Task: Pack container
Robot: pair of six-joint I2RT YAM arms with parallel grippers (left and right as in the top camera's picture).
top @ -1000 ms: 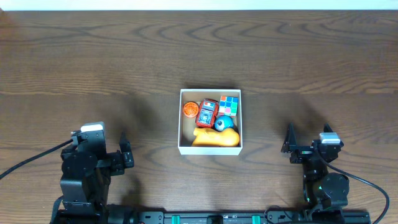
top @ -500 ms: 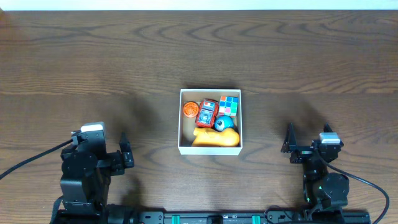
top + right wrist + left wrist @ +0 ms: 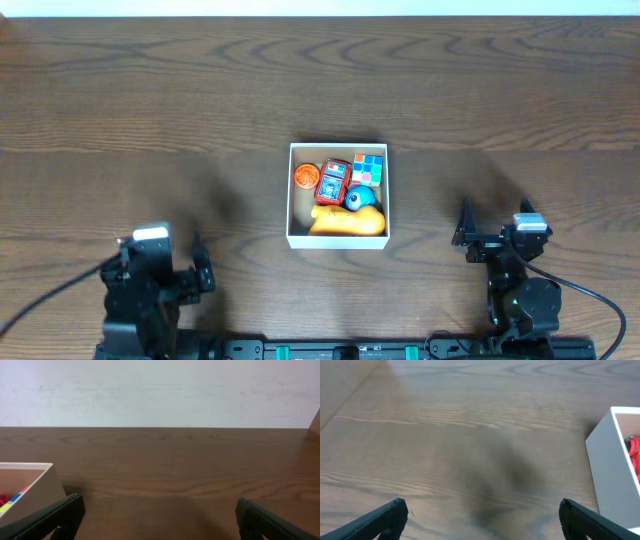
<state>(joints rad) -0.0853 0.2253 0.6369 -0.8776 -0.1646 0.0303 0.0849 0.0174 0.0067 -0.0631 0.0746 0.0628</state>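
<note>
Table: a dark brown wooden table (image 3: 150,90) with wavy grain lines.
Container (image 3: 337,242): a small square box, white on the outside and brown on the inside. It sits flat near the middle of the table, between the two arms and a bit farther back than they are. Its top is open.
Inside the container: five toys packed close together.
Back left corner: a round orange toy (image 3: 306,176).
Back middle: a red toy (image 3: 331,182) with a light panel on top. The marks on the panel are too small to read.
Back right corner: a puzzle cube (image 3: 368,169) with little squares of green, white, blue and red.
Middle: a blue ball (image 3: 357,198), touching the red toy and the yellow toy.
Front: a yellow toy (image 3: 345,222) lying along the front wall, from the left side to the right side.
Left gripper (image 3: 482,507): its two dark fingers are spread wide apart with nothing between them. It hangs over bare table, well to the left of the container and nearer the front edge.
Right gripper (image 3: 160,512): its fingers are spread wide too, and it has nothing in them. It is well to the right of the container, pointing across the table at a pale wall (image 3: 160,390).
Left wrist view: one white side of the container shows at the right edge, with a bit of red inside.
Right wrist view: a corner of the container shows at the left edge.
Writing: no words or names can be made out on the box or the toys.
</note>
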